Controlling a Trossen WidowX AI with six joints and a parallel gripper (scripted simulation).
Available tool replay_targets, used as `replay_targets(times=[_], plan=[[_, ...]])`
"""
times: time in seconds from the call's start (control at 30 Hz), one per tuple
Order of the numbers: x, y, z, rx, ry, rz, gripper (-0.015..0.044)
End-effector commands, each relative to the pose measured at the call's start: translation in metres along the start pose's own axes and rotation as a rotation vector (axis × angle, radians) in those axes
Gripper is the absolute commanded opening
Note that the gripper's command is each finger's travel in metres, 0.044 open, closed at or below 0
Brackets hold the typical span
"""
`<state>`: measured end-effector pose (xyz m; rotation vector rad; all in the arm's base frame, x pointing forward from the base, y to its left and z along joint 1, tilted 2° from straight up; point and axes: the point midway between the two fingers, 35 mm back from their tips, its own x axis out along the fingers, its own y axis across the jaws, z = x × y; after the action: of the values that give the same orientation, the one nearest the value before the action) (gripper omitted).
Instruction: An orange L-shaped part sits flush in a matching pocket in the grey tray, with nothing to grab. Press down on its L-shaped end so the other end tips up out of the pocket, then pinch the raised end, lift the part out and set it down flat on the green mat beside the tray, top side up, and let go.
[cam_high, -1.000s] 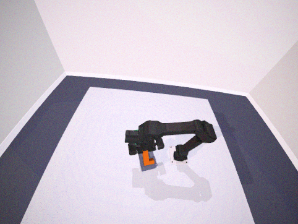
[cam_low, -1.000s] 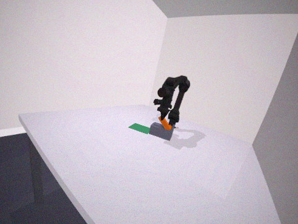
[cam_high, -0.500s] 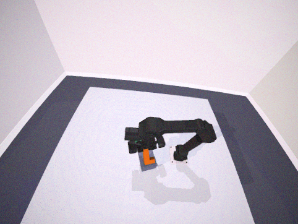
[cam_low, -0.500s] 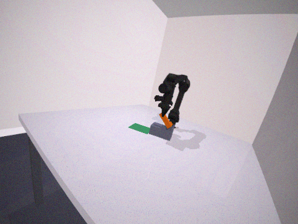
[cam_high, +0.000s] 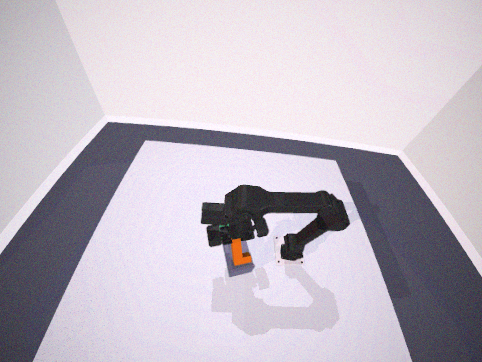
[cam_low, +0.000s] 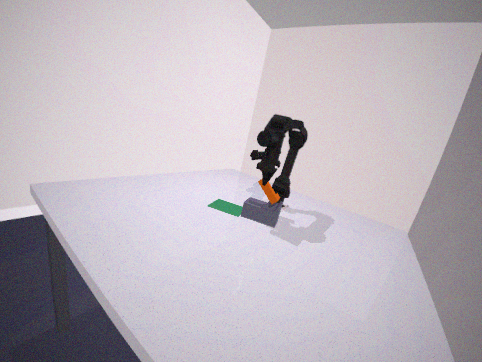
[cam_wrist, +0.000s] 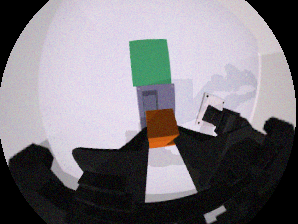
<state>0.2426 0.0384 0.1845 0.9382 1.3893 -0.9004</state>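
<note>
While claw (cam_high: 235, 237) (cam_low: 265, 182) (cam_wrist: 158, 128) pinches upper end of orange part (cam_high: 238, 255) (cam_low: 270, 192) (cam_wrist: 162, 124), rest slants down below fingertips, L-shaped end lowest, over grey tray (cam_high: 240, 270) (cam_low: 259, 212) (cam_wrist: 166, 95).

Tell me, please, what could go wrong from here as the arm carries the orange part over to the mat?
The orange part hangs steeply tilted, pinched in the jaws only at its upper end, so it might swivel or slip. Its low end is close above the grey tray and could catch the wall on the way across. Unless levelled first, it may land on an edge on the green mat.
</note>
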Motion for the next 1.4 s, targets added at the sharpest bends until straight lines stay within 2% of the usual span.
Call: replay_targets(times=[0.0,1.37], plan=[[-0.003,0.001,0.003,-0.006,0.003,0.010,0.0000],[-0.001,-0.012,0.161,-0.006,-0.012,0.008,0.0000]])
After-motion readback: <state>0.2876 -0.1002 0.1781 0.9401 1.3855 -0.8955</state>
